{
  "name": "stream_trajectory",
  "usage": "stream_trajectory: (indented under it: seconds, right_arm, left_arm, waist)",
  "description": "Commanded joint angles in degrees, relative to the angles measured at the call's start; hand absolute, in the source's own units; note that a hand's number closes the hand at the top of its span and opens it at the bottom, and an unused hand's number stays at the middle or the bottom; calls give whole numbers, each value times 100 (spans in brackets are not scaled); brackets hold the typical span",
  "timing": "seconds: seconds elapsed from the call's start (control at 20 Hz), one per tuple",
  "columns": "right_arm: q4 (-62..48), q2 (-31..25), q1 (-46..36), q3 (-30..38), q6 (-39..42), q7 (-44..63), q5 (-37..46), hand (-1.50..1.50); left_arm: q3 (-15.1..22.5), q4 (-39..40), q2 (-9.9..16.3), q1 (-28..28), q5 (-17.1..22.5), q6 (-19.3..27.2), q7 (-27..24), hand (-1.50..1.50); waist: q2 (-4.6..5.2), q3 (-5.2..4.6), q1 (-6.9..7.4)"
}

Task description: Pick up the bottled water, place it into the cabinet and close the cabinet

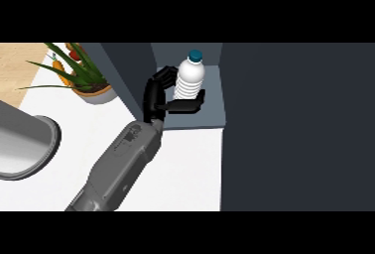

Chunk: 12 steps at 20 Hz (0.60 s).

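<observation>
The bottled water (191, 78) stands upright on the cabinet (201, 116) shelf, with your hand's (162, 93) fingers and thumb curled round its ribbed lower body. It looks light but smooth and tippy, so the ribbed middle is your best hold. Only one forearm (121, 163) shows; which side it belongs to is unclear. The cabinet is open.

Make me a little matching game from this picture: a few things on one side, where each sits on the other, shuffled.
Things:
1. water bottle
2. potted plant
3. metal pot
4. hand

Places:
A. at the left edge of the counter
B. curled around the bottle
C. standing on the cabinet shelf
D. at the back left of the counter

Pairs: 1-C, 2-D, 3-A, 4-B
</observation>
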<state>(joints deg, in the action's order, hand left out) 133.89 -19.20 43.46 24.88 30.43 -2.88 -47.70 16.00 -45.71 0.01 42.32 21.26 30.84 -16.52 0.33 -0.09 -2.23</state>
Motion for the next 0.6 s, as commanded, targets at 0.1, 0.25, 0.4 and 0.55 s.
stream_trajectory:
  seconds: [0.1,0.25,0.4,0.55]
  right_arm:
    - [282,-204,41,425,165,134,-778,-150]
    - [619,-154,399,435,213,204,-919,-150]
    - [484,86,371,314,230,208,-658,-150]
    - [665,127,228,120,83,223,-458,-150]
  left_arm:
    - [1,1136,-1,726,480,166,-439,150]
    - [-355,1641,-1,1047,378,18,-645,150]
    - [-60,1627,-1,1132,702,349,-752,150]
    - [-331,2363,-1,1626,452,339,-919,150]
  waist:
    - [21,1,-130]
    - [21,-2,-165]
    - [4,1,-106]
    - [46,-1,-157]
